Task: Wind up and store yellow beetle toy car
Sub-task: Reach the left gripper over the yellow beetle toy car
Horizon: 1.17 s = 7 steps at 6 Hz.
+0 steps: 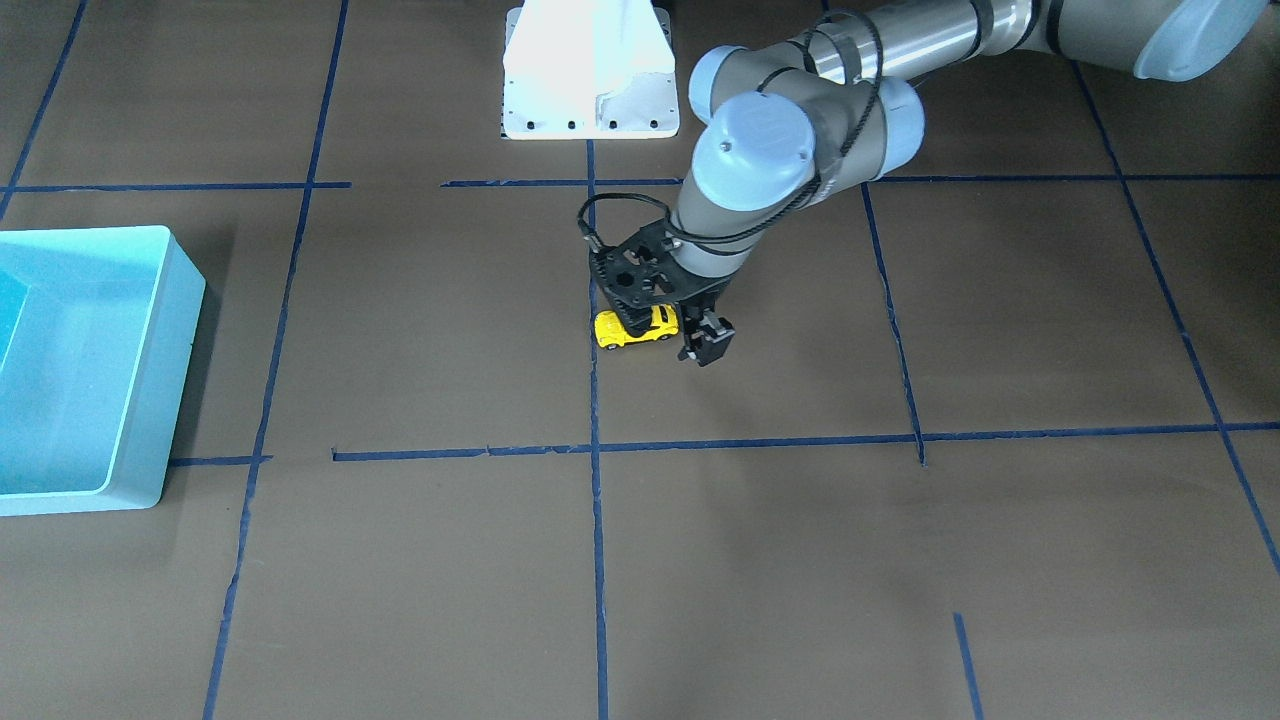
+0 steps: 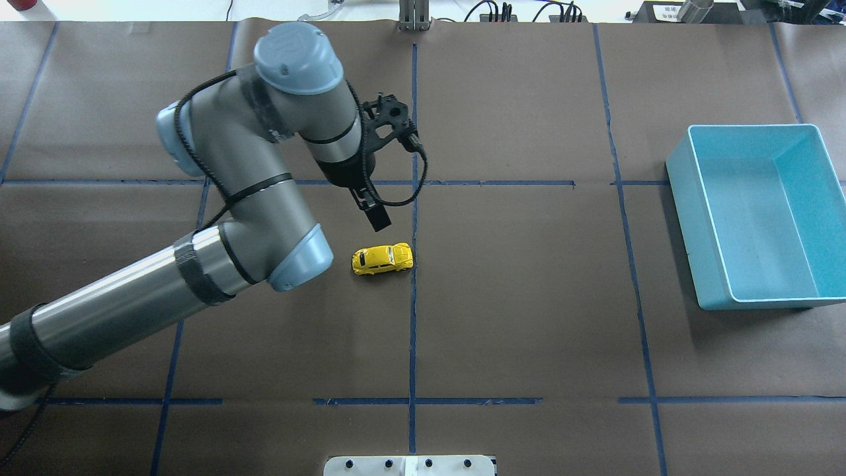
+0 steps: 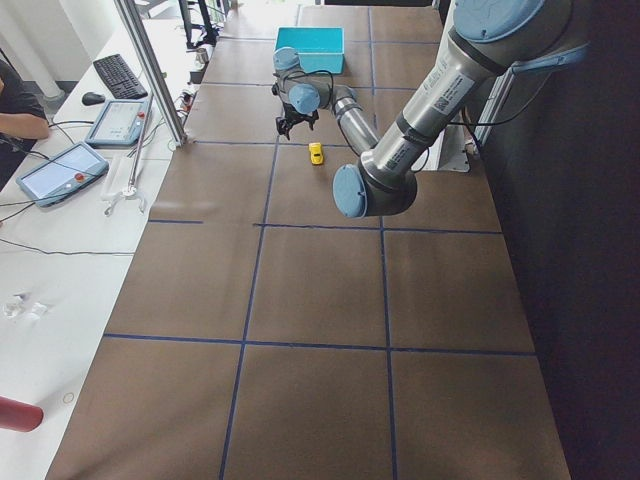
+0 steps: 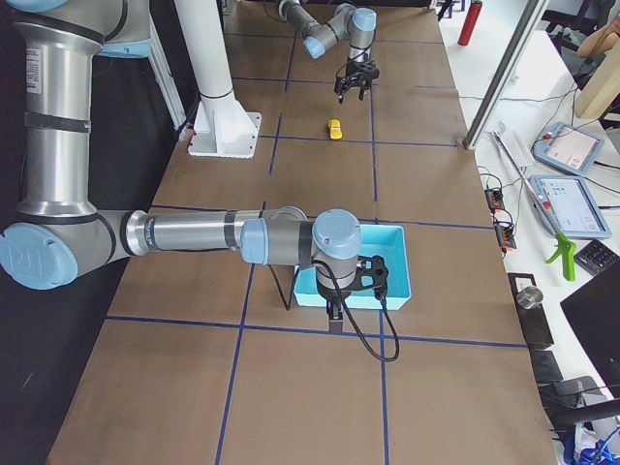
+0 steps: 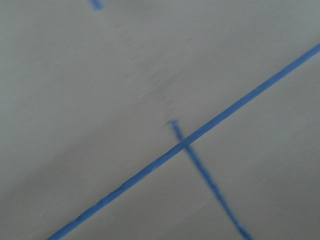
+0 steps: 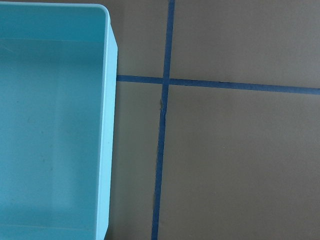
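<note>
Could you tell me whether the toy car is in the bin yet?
Out: the yellow beetle toy car sits on the table, far from the empty light-blue bin.

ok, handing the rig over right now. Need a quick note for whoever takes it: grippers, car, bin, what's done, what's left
Left gripper: looks open and empty, hovering just beyond the yellow beetle toy car, not touching it.
Right gripper: by the edge of the light-blue bin. Cannot tell whether it is open or shut.
Car: on its wheels on the table, next to the centre tape line, well away from the bin and not in it.
Done: nothing visible. Whether the car is wound cannot be told.
Left: grasp the car, wind it up, put it in the bin.
</note>
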Tool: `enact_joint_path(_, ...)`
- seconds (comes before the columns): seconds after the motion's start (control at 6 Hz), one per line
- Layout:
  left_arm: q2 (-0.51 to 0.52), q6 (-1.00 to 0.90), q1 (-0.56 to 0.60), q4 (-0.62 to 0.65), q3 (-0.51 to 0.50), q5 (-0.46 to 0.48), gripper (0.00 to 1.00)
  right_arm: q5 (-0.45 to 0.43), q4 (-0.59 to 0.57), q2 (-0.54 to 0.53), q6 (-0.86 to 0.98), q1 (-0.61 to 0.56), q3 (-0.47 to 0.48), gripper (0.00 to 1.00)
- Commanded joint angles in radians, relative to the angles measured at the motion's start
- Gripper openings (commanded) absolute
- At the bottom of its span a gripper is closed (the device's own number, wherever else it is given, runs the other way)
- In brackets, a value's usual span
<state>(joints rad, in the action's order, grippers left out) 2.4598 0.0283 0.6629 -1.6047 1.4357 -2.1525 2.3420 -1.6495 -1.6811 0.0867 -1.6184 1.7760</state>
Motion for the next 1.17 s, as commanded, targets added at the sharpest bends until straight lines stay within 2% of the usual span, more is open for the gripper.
enact_joint_path(0.0, 0.169, -0.004, -0.038, 0.081, -0.162, -0.001, 1.00, 0.000, 0.000, 0.000, 0.001, 0.002, 0.002, 1.00)
enact_joint_path(0.17, 0.206, -0.156, -0.054, 0.145, -0.199, 0.015, 1.00, 0.000, -0.003, -0.002, 0.001, 0.002, 0.005, 1.00)
enact_joint_path(0.33, 0.209, -0.344, -0.063, 0.184, -0.207, 0.107, 1.00, 0.000, -0.003, -0.002, 0.001, 0.002, 0.005, 1.00)
enact_joint_path(0.5, 0.206, -0.432, -0.084, 0.219, -0.212, 0.165, 1.00, 0.000, -0.004, -0.003, 0.001, 0.002, 0.005, 1.00)
enact_joint_path(0.67, 0.199, -0.479, -0.104, 0.227, -0.218, 0.227, 1.00, 0.000, -0.004, -0.003, 0.001, 0.002, 0.005, 1.00)
enact_joint_path(1.0, 0.160, -0.431, -0.126, 0.220, -0.216, 0.235, 1.00, 0.002, -0.004, -0.005, 0.001, 0.002, 0.005, 1.00)
